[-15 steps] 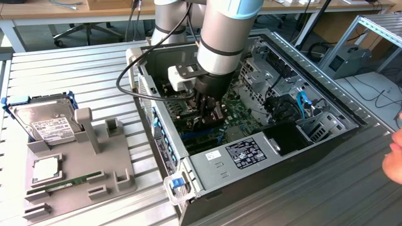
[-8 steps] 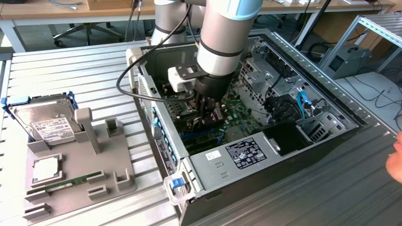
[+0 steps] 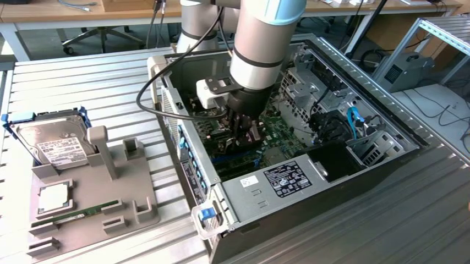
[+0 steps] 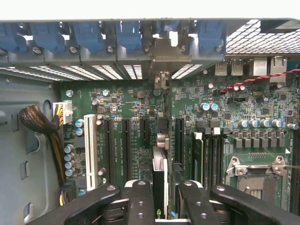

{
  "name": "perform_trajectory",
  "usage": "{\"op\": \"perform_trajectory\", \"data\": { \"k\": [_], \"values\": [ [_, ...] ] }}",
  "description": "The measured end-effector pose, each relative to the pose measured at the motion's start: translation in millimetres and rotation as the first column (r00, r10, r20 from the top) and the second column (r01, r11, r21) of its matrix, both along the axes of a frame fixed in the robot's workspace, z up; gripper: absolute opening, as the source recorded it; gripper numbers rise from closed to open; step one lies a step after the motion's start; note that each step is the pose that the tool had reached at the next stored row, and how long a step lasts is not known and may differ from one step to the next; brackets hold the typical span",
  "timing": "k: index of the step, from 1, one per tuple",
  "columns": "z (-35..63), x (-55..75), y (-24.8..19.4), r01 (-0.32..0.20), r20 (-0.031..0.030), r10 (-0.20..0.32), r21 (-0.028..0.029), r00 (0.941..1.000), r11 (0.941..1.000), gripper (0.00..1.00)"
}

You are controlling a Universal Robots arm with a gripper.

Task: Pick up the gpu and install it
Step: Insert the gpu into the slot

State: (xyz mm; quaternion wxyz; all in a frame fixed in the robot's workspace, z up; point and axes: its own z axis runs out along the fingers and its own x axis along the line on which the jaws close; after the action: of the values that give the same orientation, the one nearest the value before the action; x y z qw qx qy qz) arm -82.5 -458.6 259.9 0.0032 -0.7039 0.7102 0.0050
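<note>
The gpu (image 4: 160, 164) is a thin black card seen edge-on, standing between my gripper's fingers (image 4: 140, 201) over the black expansion slots of the green motherboard (image 4: 136, 105). Its silver bracket end (image 4: 162, 54) reaches the row of rear slot openings with blue latches. My gripper (image 4: 165, 197) is shut on the card. In the exterior view the gripper (image 3: 246, 137) hangs straight down inside the open computer case (image 3: 242, 192), low over the board.
A white slot (image 4: 90, 145) and a sleeved cable bundle (image 4: 40, 122) lie beside the black slots, with the CPU socket (image 4: 255, 173) on the other side. Outside the case, a grey fixture (image 3: 110, 192) holds a silver hard drive (image 3: 52, 143) and a green memory stick (image 3: 81, 213).
</note>
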Motion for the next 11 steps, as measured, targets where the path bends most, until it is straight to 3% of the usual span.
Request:
{"op": "perform_trajectory", "data": {
  "k": [11],
  "values": [
    [-3.1, 0.0, 0.0, 0.000, 0.0000, 0.000, 0.0000, 1.0000, 1.0000, 0.26]
  ]
}}
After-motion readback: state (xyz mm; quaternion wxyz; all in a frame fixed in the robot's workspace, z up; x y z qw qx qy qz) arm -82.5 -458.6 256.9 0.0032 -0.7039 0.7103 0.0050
